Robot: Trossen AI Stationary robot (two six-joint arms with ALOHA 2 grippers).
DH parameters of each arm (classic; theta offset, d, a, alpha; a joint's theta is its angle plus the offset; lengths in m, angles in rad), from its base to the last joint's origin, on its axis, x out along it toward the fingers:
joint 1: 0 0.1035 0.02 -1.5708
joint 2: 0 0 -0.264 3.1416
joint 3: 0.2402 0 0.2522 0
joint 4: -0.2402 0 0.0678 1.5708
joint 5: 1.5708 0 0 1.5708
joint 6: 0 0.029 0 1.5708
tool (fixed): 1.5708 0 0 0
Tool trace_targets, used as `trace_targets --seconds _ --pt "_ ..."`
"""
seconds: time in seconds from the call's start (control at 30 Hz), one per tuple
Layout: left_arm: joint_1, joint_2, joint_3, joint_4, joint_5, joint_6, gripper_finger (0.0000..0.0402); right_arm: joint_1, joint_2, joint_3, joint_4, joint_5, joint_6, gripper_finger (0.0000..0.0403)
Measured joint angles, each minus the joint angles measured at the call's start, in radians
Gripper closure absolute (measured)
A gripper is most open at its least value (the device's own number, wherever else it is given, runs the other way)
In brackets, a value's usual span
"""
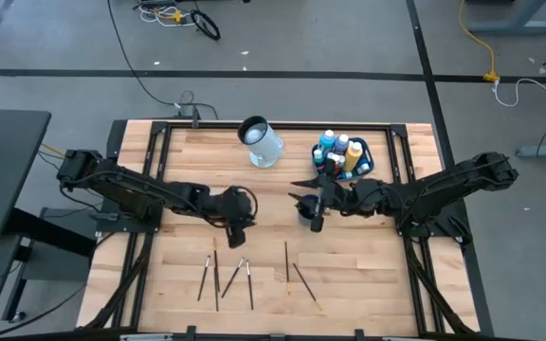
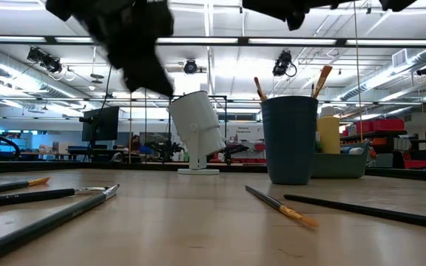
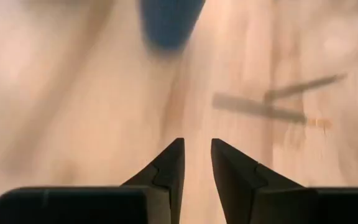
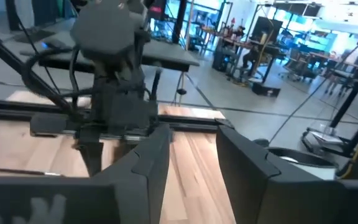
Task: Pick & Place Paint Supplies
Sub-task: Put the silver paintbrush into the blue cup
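Several thin paintbrushes [image 1: 249,275] lie flat on the wooden table near its front edge; in the low view they show at left [image 2: 50,196] and right [image 2: 283,206]. Small white-capped paint bottles [image 1: 341,152] stand in a teal tub [image 1: 364,169] at the back right. A dark blue cup [image 2: 290,140] holds two brushes [image 2: 322,78] upright. My left gripper [image 3: 196,147] hangs open above the table, left of the cup, tilted down, nothing between its fingers. My right gripper [image 4: 192,134] is open above the cup [image 1: 305,214], pointing level toward the left arm, and holds nothing.
A white jug [image 1: 261,142] stands tilted at the back middle, behind both grippers. A dark metal frame [image 1: 159,133] runs round the tabletop. Bare wood lies between the two groups of loose brushes and along the near edge.
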Motion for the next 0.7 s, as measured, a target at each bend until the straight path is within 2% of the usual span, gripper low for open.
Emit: trace_targets --seconds 0.17,0.3,0.5,0.7 --pt "-0.007 0.0 0.0 -0.293 0.104 -0.275 0.0314 -0.022 0.0 0.004 -0.04 0.0 -0.007 0.0266" --pt "-0.036 0.0 -0.001 -0.446 0.155 -0.432 0.0314 -0.035 0.0 0.004 -0.054 0.0 -0.008 0.0266" --pt "-0.11 0.01 -0.012 -0.462 0.272 -0.677 0.0315 -0.056 0.0 0.004 -0.052 0.0 -0.033 0.0266" --pt "-0.154 0.01 -0.019 -0.505 0.259 -0.829 0.0316 -0.062 0.0 0.004 -0.058 -0.001 -0.041 0.0266"
